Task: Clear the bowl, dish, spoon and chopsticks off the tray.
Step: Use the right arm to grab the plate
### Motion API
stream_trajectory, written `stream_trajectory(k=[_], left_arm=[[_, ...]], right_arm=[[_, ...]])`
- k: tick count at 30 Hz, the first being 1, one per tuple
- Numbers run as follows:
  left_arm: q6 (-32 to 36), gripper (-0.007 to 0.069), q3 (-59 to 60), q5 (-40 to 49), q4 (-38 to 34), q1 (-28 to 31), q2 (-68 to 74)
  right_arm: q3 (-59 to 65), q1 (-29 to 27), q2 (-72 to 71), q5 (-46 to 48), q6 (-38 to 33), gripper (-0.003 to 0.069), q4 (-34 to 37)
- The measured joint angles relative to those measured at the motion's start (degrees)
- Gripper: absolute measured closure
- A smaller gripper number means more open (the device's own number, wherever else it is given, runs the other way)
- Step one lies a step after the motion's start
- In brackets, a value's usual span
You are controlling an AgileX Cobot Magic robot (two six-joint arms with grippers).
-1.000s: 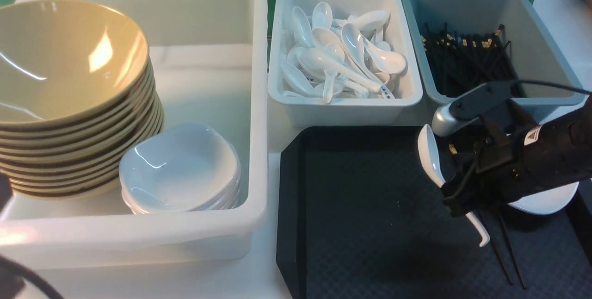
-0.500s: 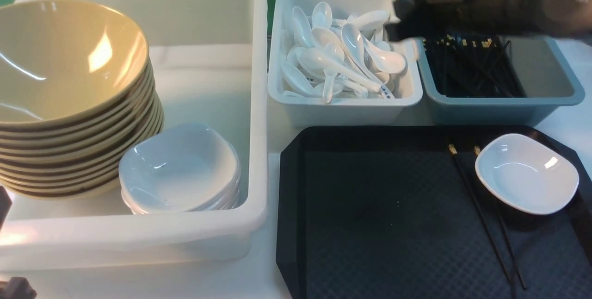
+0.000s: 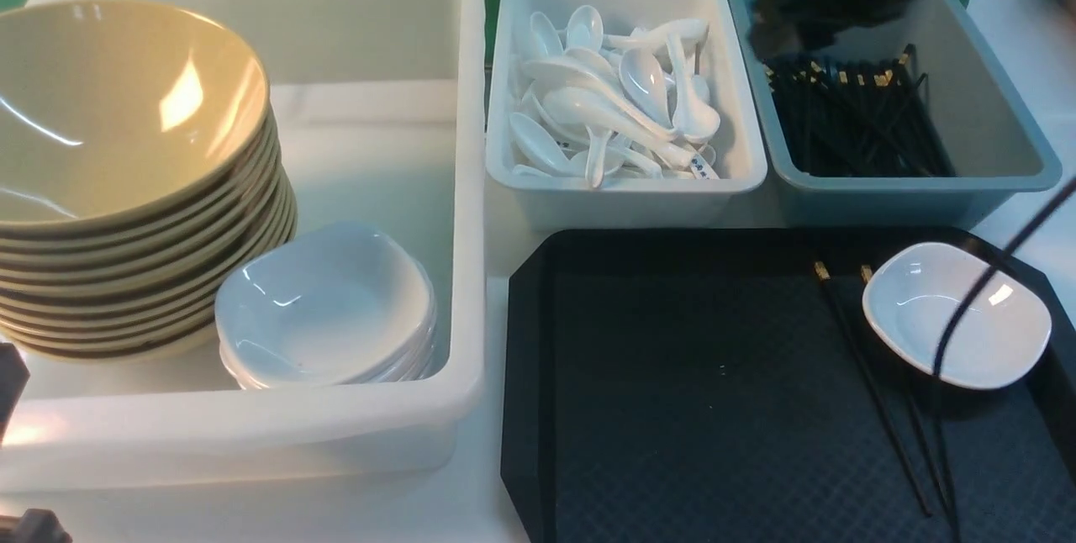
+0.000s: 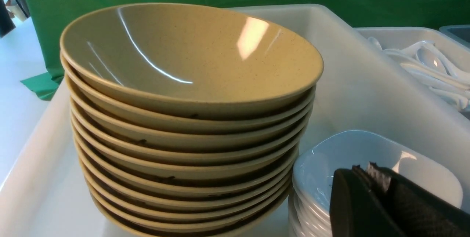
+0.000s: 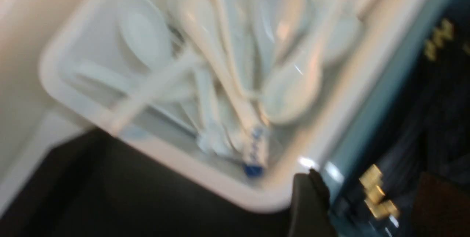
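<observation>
Black and diamond-textured, the tray [image 3: 672, 408] is lying at the front right of the scene. The small white dish [image 3: 908, 316] is sitting on the tray's right side. The chopsticks [image 3: 866, 375] are lying on the tray just to the dish's left, with their gold-banded ends pointing away. A thin black cable [image 3: 983, 291] is crossing in front of the dish.

Behind the tray, a small white tub [image 3: 626, 198] is holding a heap of white spoons [image 3: 622, 106]; which one is the task's cannot be told. To its right, a grey-blue tub [image 3: 883, 198] is holding many black sticks.

The right gripper [image 3: 786, 26] is showing only as a dark blur above that tub's far left corner. Both fingers are visible in the wrist view, standing apart.

On the left, a large white tub [image 3: 252, 434] is holding a tall stack of olive-yellow bowls [image 3: 126, 123] beside a short stack of white dishes [image 3: 324, 308]. The left gripper [image 4: 361, 172] is hovering by the dish stack with its fingers pressed together, gripping nothing.
</observation>
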Motion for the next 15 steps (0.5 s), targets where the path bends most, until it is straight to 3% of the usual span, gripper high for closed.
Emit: stream_trajectory(k=[5, 9, 15], left_arm=[[0.0, 0.0636, 0.0, -0.1, 0.0, -3.2, 0.0], [0.0, 0.0636, 0.0, -0.1, 0.0, -6.5, 0.0], [0.0, 0.0636, 0.0, -1.6, 0.2, -8.4, 0.0]], right_arm=[[17.6, -5.4, -8.6, -1.3, 1.7, 0.0373, -4.1], [34.6, -9.2, -11.5, -8.1, 1.9, 0.0472, -5.1], [45.5, -6.2, -7.2, -17.7, 1.6, 0.0562, -2.0]])
